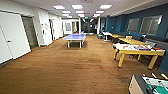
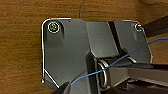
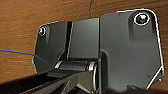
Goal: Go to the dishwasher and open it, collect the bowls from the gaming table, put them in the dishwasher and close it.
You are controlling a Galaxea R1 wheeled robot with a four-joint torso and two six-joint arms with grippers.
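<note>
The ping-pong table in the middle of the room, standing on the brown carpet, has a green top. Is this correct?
Not quite. The head view shows the ping-pong table with a blue top, not a green one. It does stand on the brown carpet in the middle of the room.

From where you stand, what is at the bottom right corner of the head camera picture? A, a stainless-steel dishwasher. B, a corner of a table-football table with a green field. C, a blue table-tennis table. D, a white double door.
B: the table-football table with its pale side and green field sits at the bottom right of the head view, while the blue table-tennis table stands far down the brown carpeted floor.
</note>
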